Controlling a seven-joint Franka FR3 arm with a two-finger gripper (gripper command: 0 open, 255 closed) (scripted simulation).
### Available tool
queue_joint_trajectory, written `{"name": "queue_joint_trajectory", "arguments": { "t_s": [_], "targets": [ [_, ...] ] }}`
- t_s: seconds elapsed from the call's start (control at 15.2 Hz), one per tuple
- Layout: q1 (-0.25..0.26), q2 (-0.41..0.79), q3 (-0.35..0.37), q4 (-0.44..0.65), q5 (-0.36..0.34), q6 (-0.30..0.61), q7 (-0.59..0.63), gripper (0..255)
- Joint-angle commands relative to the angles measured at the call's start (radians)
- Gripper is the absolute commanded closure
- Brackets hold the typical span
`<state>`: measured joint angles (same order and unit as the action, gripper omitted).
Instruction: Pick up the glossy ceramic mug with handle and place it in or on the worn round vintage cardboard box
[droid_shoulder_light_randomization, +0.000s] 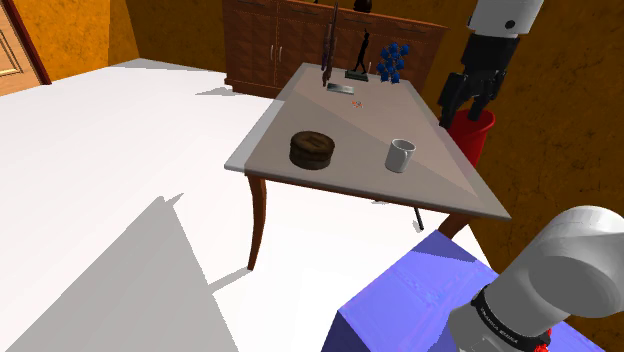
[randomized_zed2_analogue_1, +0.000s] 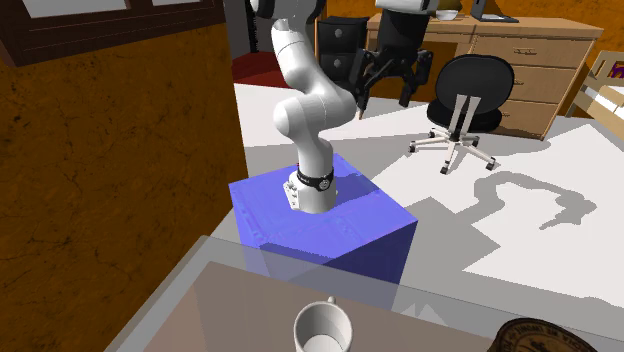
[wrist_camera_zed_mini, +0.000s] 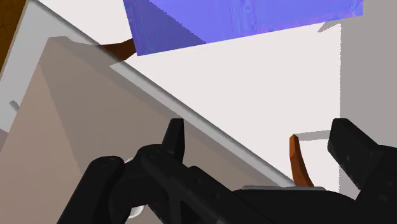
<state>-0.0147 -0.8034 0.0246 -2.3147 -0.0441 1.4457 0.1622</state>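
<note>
A white mug (droid_shoulder_light_randomization: 400, 155) with a handle stands upright on the table (droid_shoulder_light_randomization: 350, 125), near the side closest to the stand. A dark brown round box (droid_shoulder_light_randomization: 311, 150), lid on, sits to the mug's left in the shoulder view. The second exterior view has the mug (randomized_zed2_analogue_1: 323, 328) at its bottom edge and the box (randomized_zed2_analogue_1: 545, 338) in its lower right corner. My black gripper (droid_shoulder_light_randomization: 463, 112) hangs open and empty well above the table's right edge, up and to the right of the mug. It is high over the stand in the second exterior view (randomized_zed2_analogue_1: 383, 100). The wrist view has the fingers (wrist_camera_zed_mini: 261, 130) spread over the table's edge.
A red bin (droid_shoulder_light_randomization: 474, 135) stands just behind the gripper beside the table. At the table's far end are blue objects (droid_shoulder_light_randomization: 392, 62), a dark figurine (droid_shoulder_light_randomization: 362, 55) and a flat grey item (droid_shoulder_light_randomization: 341, 87). The blue stand (randomized_zed2_analogue_1: 320, 215) and an office chair (randomized_zed2_analogue_1: 460, 105) are on the floor.
</note>
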Motion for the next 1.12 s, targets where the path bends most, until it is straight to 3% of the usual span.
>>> {"name": "queue_joint_trajectory", "arguments": {
  "t_s": [0.0, 0.59, 1.06],
  "targets": [
    [0.000, 0.000, 0.000, 0.000, 0.000, 0.000, 0.000, 0],
    [-0.053, 0.180, -0.157, -0.034, -0.068, 0.233, -0.126, 0],
    [-0.079, 0.381, -0.274, 0.011, -0.073, 0.400, -0.231, 0]
  ]
}}
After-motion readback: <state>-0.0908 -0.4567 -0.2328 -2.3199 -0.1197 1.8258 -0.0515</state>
